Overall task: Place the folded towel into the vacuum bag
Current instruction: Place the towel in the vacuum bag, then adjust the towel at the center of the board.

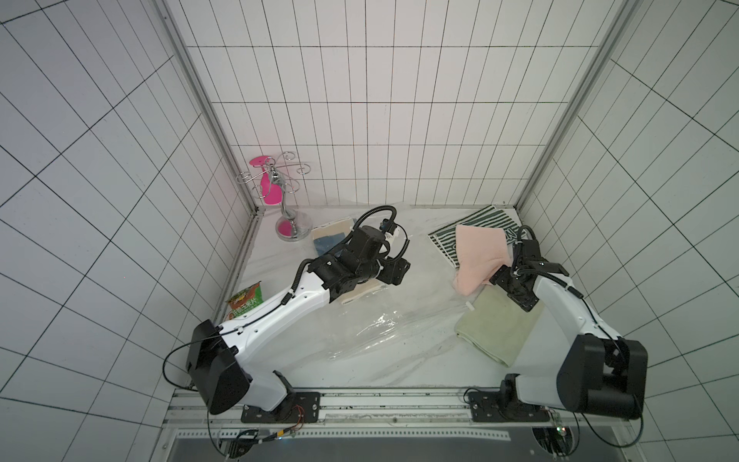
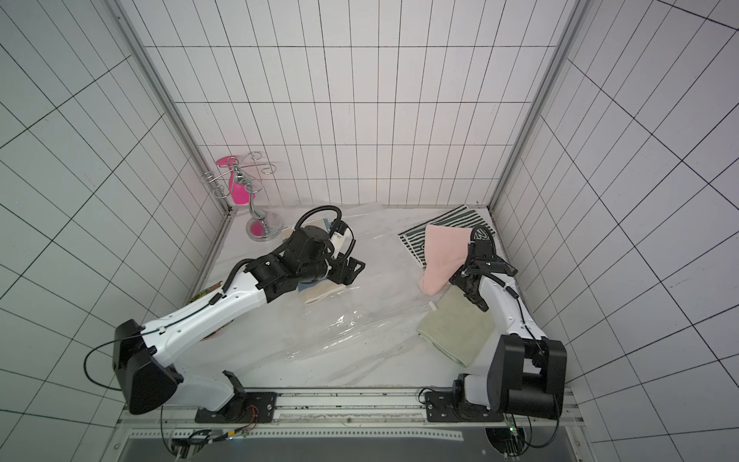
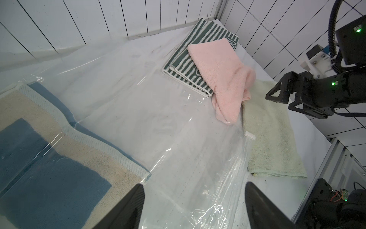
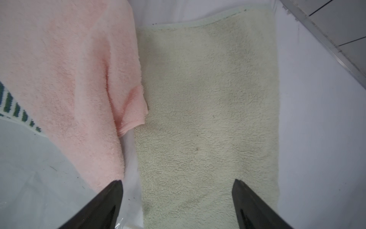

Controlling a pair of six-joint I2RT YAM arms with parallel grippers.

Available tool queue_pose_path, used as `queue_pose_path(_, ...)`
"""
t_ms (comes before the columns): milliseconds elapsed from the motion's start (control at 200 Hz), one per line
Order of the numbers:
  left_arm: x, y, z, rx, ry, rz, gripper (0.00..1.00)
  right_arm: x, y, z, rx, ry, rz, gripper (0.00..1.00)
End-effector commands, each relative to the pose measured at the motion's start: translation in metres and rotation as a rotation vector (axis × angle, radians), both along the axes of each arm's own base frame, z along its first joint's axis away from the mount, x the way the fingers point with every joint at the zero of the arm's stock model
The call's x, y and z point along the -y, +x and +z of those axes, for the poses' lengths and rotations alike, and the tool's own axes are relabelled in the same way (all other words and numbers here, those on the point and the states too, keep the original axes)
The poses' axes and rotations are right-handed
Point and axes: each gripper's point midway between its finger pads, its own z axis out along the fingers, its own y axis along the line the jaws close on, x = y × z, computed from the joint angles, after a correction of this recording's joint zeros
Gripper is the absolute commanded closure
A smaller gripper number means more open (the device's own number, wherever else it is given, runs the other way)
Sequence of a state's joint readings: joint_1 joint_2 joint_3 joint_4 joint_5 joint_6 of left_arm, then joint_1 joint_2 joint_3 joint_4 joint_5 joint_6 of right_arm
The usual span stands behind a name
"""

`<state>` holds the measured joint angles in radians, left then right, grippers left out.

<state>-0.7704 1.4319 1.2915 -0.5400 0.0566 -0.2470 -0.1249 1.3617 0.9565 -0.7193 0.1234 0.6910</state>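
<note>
- While the left claw [image 3: 194, 184] stands wide open with nothing between its fingers [image 3: 128, 208], the vacuum bag [image 3: 178, 138] lies flat below it, spread over most of the white counter [image 1: 400, 372].
- Under the clear plastic, at the left side of the counter, lies a folded blue and beige towel [image 3: 49, 148] (it looks to be inside the bag, because shiny creases run across it).
- The zip edge of the bag runs along its right side. The small white clip [image 3: 250, 136] sits on this edge, just beside the green towel [image 3: 273, 128].
- The pink towel [image 3: 221, 75] is not in the bag. Its far part rests on the striped towel [image 3: 190, 49] in the far right corner. Its near end droops down to the edge of the bag and touches the green towel.
- The right claw [image 4: 177, 180] is also wide open and holds nothing. It hangs above the green towel, with one finger close to the pink towel but not gripping it.
- The green towel lies flat on the counter at the right side, outside the bag.
- At the left edge of the counter sits a green snack packet [image 1: 246, 304], and in the far left corner stands a metal stand [image 1: 294, 224].
</note>
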Motion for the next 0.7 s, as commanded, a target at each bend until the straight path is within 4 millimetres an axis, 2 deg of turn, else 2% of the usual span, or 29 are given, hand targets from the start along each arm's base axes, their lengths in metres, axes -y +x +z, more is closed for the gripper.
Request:
queue_pose_path(0, -0.007, 0.002, 0.004, 0.025, -0.002, 0.010, 0.19, -0.003, -0.012, -0.016, -0.077, 0.030, 0.003, 0.06)
queue_pose_path(80, -0.009, 0.004, 0.004, 0.017, -0.015, 0.015, 0.19, -0.020, -0.013, -0.026, -0.108, 0.067, 0.044, 0.06)
queue_pose_path(200, -0.010, 0.005, 0.005, 0.011, -0.024, 0.016, 0.19, -0.043, -0.030, -0.031, -0.159, 0.027, 0.082, 0.06)
queue_pose_path(285, -0.012, 0.006, 0.005, 0.012, -0.026, 0.020, 0.19, -0.055, -0.044, -0.039, -0.181, 0.027, 0.083, 0.10)
queue_pose_path(345, -0.011, 0.006, 0.006, 0.007, -0.035, 0.019, 0.19, -0.060, -0.045, -0.046, -0.190, 0.029, 0.092, 0.15)
queue_pose_path(465, -0.007, 0.004, 0.007, -0.007, -0.060, 0.007, 0.19, -0.057, -0.024, -0.048, -0.178, -0.007, 0.099, 0.24)
queue_pose_path(570, -0.007, 0.004, 0.005, -0.012, -0.058, 0.002, 0.20, -0.057, -0.001, -0.049, -0.186, -0.034, 0.123, 0.25)
queue_pose_path(695, -0.007, 0.004, 0.006, -0.007, -0.058, 0.003, 0.20, -0.060, 0.004, -0.066, -0.247, -0.044, 0.141, 0.25)
